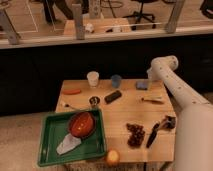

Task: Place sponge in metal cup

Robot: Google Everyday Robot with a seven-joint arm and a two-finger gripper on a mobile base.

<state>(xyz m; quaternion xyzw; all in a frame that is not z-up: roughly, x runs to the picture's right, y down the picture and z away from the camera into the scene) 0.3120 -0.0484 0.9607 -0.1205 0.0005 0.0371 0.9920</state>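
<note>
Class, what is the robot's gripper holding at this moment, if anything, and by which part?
It cannot be told. The gripper is at the small blue-grey rectangular sponge near the wooden table's back right corner; whether it grips it does not show.

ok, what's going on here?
The robot's arm reaches in from the right, and its gripper is at the sponge by the far right edge of the table. The sponge looks to be lying on the table. The metal cup stands well to the left, beside the green tray, so the sponge is not yet in it.
</note>
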